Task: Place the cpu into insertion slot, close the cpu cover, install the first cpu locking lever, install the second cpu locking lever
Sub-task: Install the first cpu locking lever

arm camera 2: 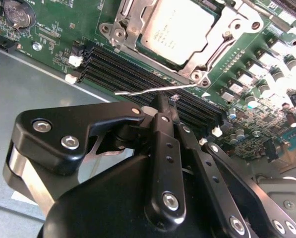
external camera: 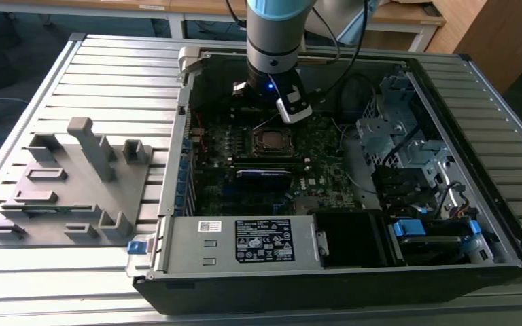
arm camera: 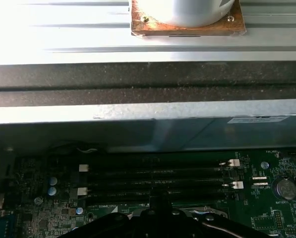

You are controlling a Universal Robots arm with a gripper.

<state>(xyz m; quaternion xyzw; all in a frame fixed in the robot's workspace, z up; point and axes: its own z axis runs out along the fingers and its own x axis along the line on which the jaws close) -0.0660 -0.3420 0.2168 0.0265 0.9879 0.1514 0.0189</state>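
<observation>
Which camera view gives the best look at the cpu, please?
The second wrist view: the cpu is close, its silvery top plain inside the window of the cpu cover. The exterior view shows it as a small square on the motherboard. The first wrist view looks at the memory slots.

The silvery cpu [arm camera 2: 177, 29] lies flat in the insertion slot [external camera: 256, 140], framed by the lowered silvery cpu cover [arm camera 2: 222, 43].
</observation>
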